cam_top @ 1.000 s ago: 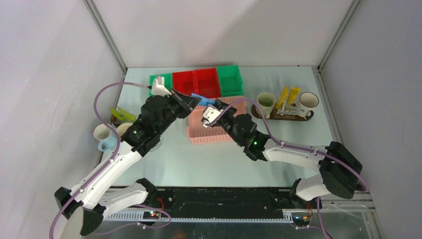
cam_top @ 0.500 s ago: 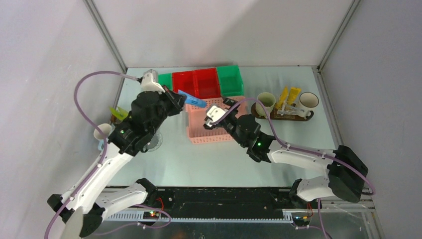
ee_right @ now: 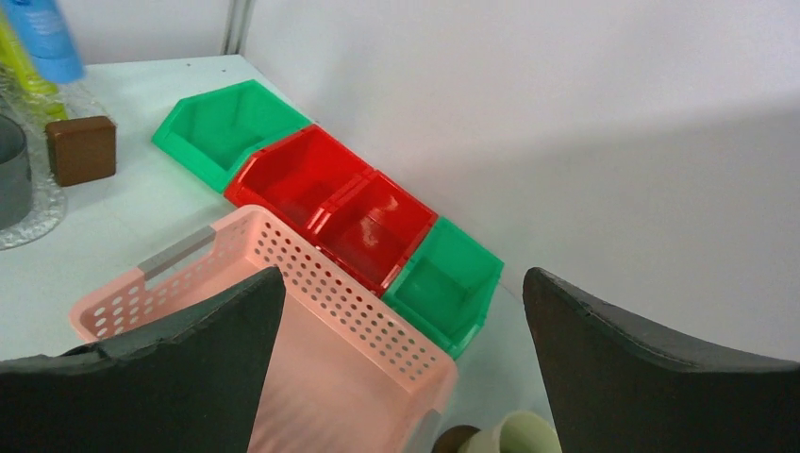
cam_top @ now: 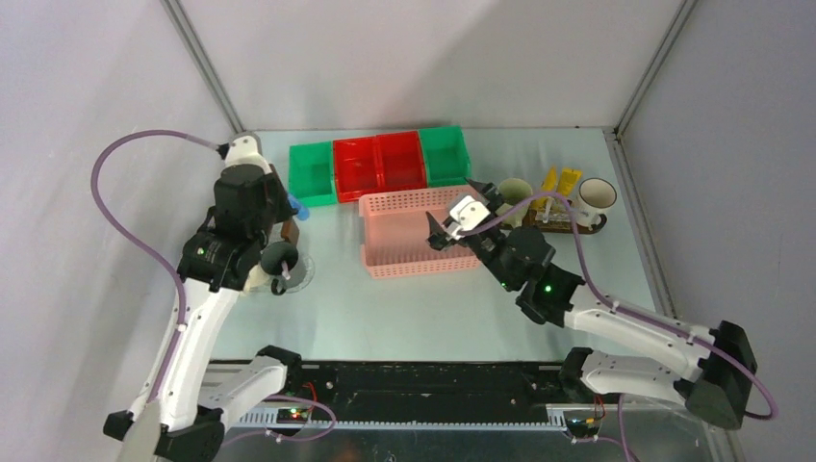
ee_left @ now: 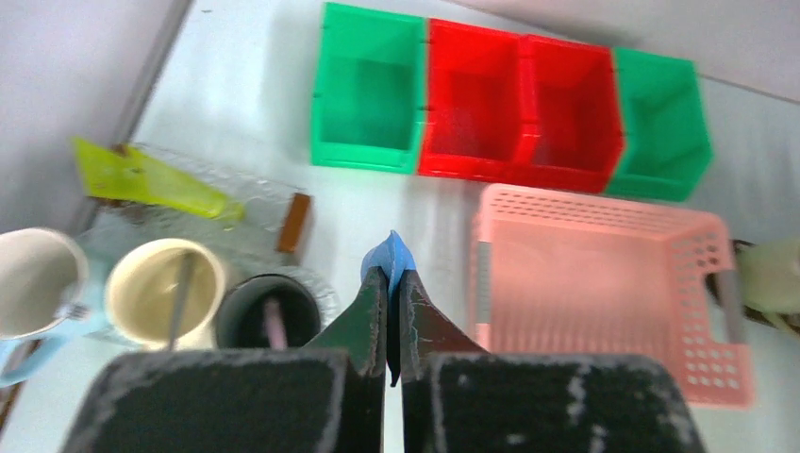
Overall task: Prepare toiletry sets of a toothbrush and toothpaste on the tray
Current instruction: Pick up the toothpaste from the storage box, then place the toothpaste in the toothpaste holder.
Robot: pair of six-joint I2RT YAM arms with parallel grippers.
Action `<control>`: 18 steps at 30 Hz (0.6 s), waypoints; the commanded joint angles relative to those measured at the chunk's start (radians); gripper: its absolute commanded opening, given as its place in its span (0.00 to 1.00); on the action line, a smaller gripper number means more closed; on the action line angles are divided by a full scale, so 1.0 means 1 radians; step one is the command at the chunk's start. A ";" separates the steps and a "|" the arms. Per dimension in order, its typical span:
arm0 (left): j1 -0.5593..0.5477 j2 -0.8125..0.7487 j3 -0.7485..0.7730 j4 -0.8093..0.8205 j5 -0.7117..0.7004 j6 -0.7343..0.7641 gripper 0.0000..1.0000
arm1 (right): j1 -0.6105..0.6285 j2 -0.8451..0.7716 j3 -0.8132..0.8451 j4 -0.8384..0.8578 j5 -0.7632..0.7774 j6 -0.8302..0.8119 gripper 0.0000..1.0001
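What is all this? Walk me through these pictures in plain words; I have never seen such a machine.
These are two robot arms bolted at the near edge of a table. One picture looks down from above and behind them; the other two come from a small camera on each wrist. On the table stand a row of green and red bins, a pink basket, and at the right a dark wooden tray carrying two mugs and yellow tubes. At the left sit three more mugs. The left hand is shut on a blue tube. The right hand is open and empty, over the basket's far right part.
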 commanded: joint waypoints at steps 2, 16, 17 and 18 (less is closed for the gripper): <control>0.141 -0.003 0.027 -0.022 -0.020 0.116 0.00 | -0.041 -0.094 -0.040 -0.058 0.008 0.068 0.99; 0.395 0.116 -0.153 0.234 0.063 0.097 0.00 | -0.107 -0.158 -0.068 -0.084 -0.040 0.074 0.99; 0.403 0.128 -0.165 0.264 0.061 0.097 0.00 | -0.111 -0.160 -0.075 -0.083 -0.044 0.072 0.99; 0.413 0.134 -0.170 0.287 0.061 0.098 0.00 | -0.118 -0.165 -0.078 -0.082 -0.052 0.070 0.99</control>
